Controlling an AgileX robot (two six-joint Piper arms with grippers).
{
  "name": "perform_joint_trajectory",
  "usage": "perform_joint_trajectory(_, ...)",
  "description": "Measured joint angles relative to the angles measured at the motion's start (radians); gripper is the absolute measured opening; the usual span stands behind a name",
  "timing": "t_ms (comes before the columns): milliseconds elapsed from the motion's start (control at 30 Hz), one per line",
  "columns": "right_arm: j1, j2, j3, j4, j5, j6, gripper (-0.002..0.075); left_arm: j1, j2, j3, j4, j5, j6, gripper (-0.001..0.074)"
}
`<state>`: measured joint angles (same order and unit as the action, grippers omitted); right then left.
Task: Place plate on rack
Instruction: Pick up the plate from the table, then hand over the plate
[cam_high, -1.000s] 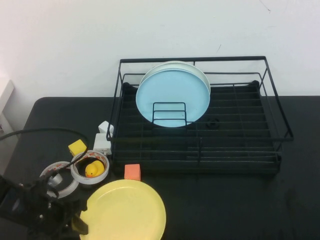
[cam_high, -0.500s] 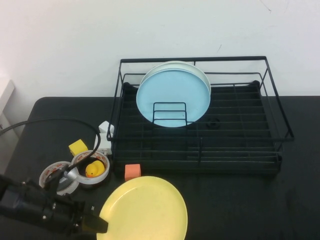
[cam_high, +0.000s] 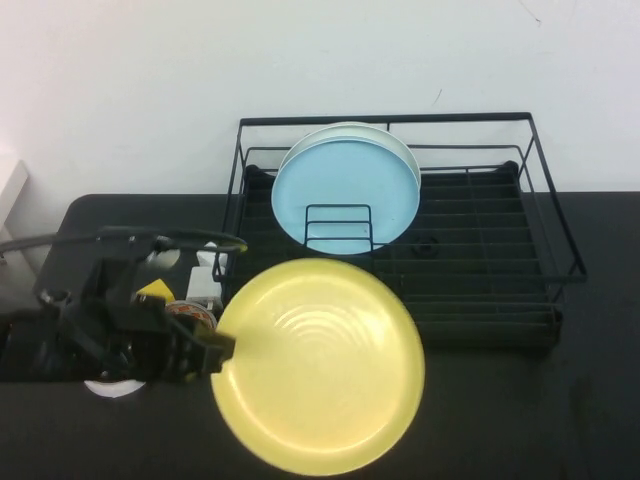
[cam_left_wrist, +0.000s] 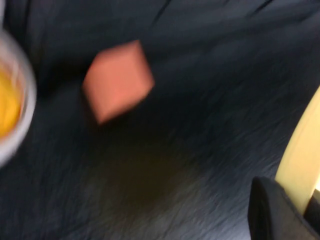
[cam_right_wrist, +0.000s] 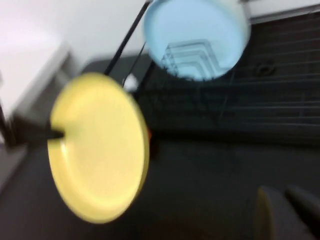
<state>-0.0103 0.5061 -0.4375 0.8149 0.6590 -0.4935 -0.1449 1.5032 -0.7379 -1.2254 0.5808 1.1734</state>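
Observation:
The yellow plate (cam_high: 320, 365) is lifted off the table and tilted up with its face toward the high camera, in front of the black wire rack (cam_high: 560, 250). My left gripper (cam_high: 215, 352) is shut on the plate's left rim. The left wrist view shows the plate's edge (cam_left_wrist: 302, 165) pinched between the dark fingers (cam_left_wrist: 270, 210). The plate (cam_right_wrist: 97, 145) and the rack (cam_right_wrist: 280, 100) also show in the right wrist view. My right gripper (cam_right_wrist: 287, 210) is out of the high view; in its own view its fingers lie close together, empty, over the black table.
A light blue plate (cam_high: 345, 190) stands upright in the rack with a whitish plate (cam_high: 405, 150) behind it. An orange cube (cam_left_wrist: 118, 80) lies on the table under the left wrist. A yellow cube (cam_high: 152, 292), a white block (cam_high: 205, 285) and tape rolls (cam_high: 115, 385) sit at the left.
My left gripper has lifted the yellow plate from the table, carried it right and toward the rack, and tipped it up on edge. The plate now hides the orange cube in the high view.

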Motion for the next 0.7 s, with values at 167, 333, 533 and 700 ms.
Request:
perform_joint_trajectory(167,0.000,0.315,-0.239,0.072,0.149,-0.257,0.0221,-0.115,-0.192,0.006,0.000,-0.064,0.005,0.0004)
perform_joint_trajectory(333,0.004,0.562,-0.447,0.278,0.371,-0.580,0.0422,-0.204,-0.326,0.008,0.000,-0.092,0.005,0.0004)
perform_joint_trajectory(533,0.090,0.739,-0.645,0.319,0.516,-0.723,0.0462,-0.246,-0.403,0.008,-0.019,-0.109,0.001,0.0004)
perform_joint_trajectory(700,0.211,0.786,-0.701,0.253,0.506,-0.721,0.0464,-0.248,-0.409,0.009,-0.050,-0.122,0.002,0.0004)
